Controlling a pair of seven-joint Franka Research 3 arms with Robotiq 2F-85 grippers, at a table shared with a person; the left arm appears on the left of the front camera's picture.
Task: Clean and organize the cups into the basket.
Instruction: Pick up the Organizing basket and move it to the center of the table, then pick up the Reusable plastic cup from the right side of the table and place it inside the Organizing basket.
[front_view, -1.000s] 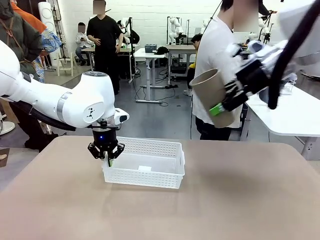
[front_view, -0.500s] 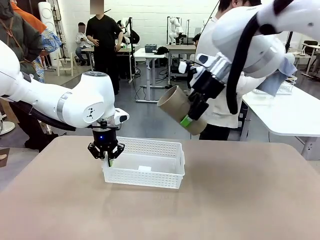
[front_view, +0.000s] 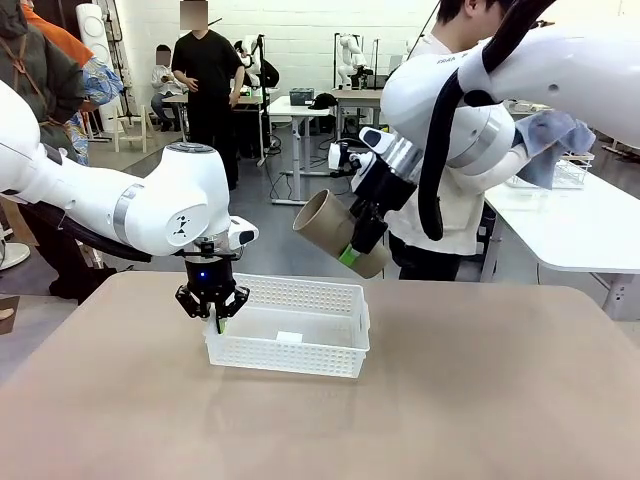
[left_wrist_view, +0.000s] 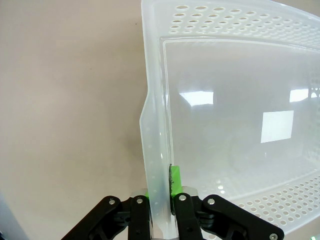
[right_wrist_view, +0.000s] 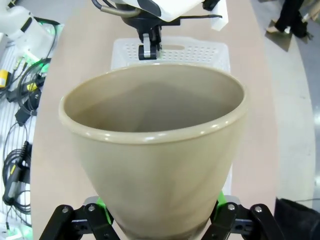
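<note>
The left tool (front_view: 213, 318) is pressed together on the left wall of the one white basket (front_view: 300, 352), which sits left of centre on the table (front_view: 450, 400). The right tool (front_view: 352, 250) pinches the lower body of the one tan cup (front_view: 322, 226), in the air above the basket's far right corner, mouth tilted left. The left wrist view shows a green pad (left_wrist_view: 175, 179) against that wall's inside and a white label (left_wrist_view: 277, 126) on the basket floor, while the right wrist view looks into the cup's hollow.
</note>
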